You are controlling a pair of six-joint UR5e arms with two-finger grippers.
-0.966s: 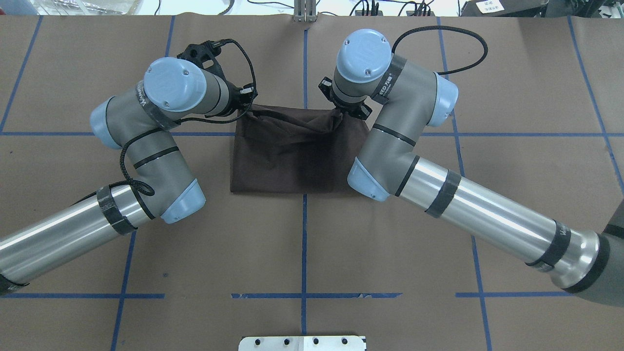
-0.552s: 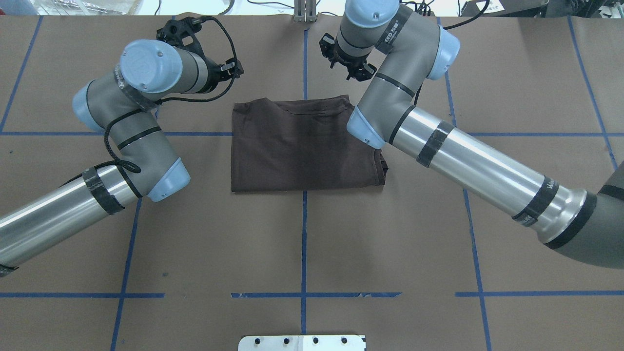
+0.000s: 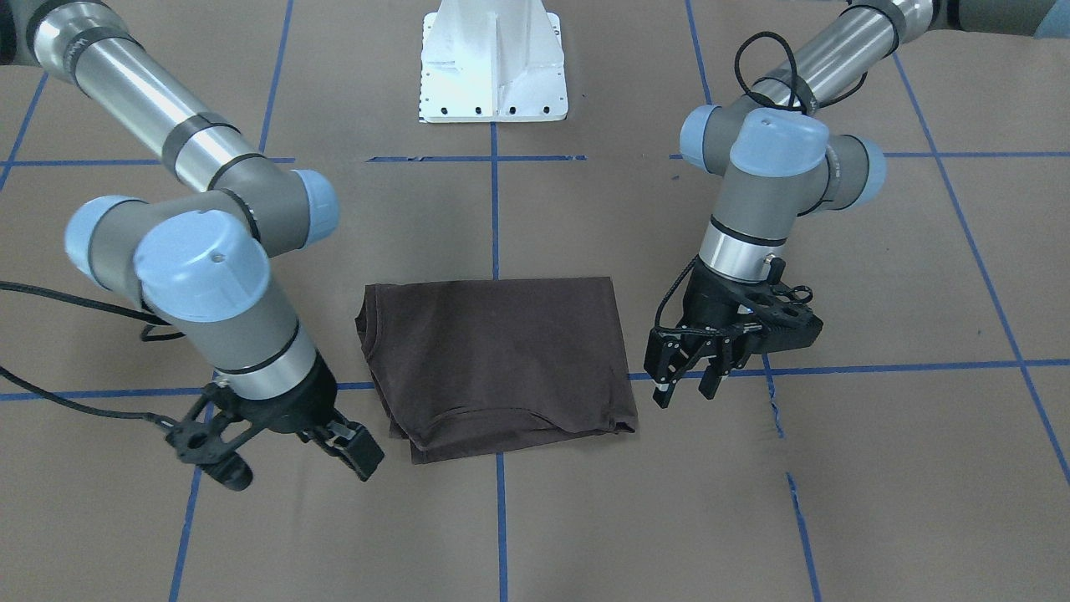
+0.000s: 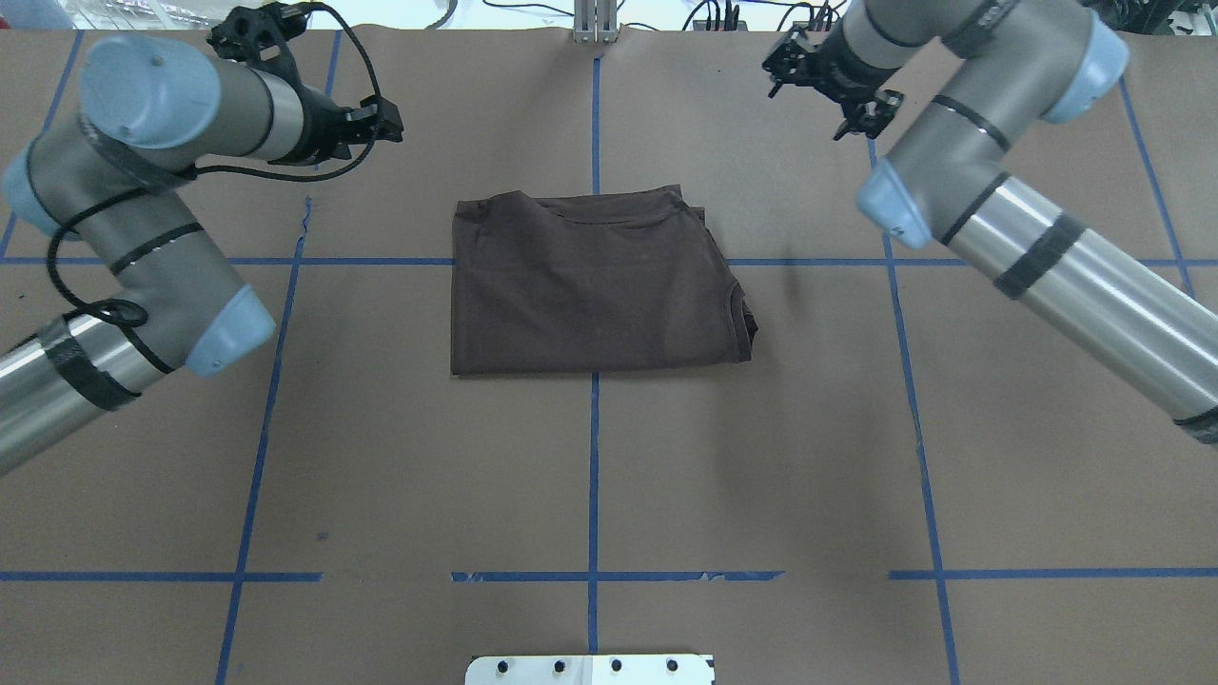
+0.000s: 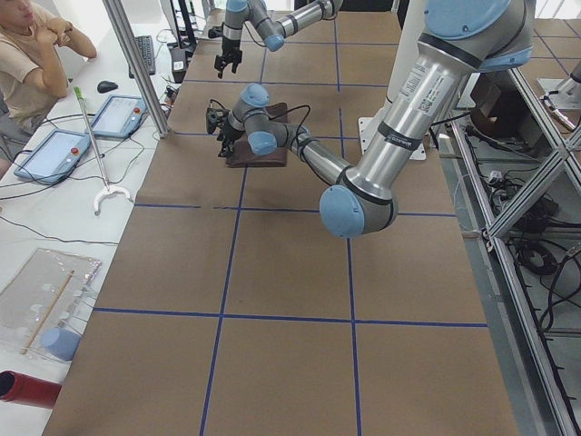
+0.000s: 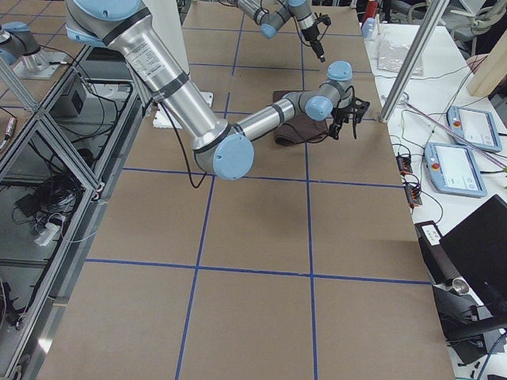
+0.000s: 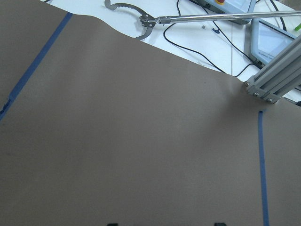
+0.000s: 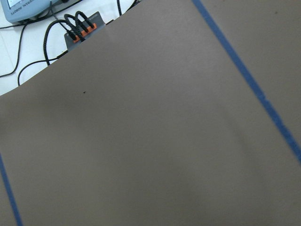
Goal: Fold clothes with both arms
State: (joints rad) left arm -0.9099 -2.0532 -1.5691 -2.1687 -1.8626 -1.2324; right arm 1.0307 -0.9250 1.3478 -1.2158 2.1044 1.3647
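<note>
The folded T-shirt (image 3: 497,359) is lying mid-frame, long axis left-right, while the left gripper (image 3: 685,386) and right gripper (image 3: 292,458) are hanging spread and empty beside its lower corners.

Folded brown T-shirt (image 4: 595,285) lies flat; left arm (image 4: 143,247) and right arm (image 4: 1094,285) flank it

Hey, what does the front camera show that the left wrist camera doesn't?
Only front: the folded shirt, the white pedestal, and the left gripper and right gripper whole, both open and off the shirt. Only left wrist: a metal grabber, a screen and an aluminium post at or past the table's edge. Both: the brown table cover and blue tape.
</note>
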